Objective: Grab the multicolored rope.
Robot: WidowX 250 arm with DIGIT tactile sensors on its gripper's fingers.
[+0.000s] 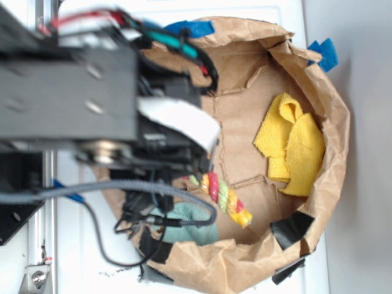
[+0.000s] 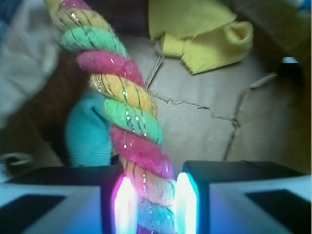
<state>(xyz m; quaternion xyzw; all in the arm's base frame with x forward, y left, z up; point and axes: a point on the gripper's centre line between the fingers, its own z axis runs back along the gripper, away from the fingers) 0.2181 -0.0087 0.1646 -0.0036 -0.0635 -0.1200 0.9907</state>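
Claw [image 2: 151,204] clamps rope [image 2: 127,114] between its fingers | rope runs ahead, teal cloth [image 2: 87,131] left | step: grasp made | next, likely: lift clear of paper bag [image 1: 331,110]

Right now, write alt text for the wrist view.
A twisted red, yellow and green rope runs between the gripper, whose two fingers stand close on either side of it. A teal cloth lies behind on brown paper, a yellow cloth farther back.
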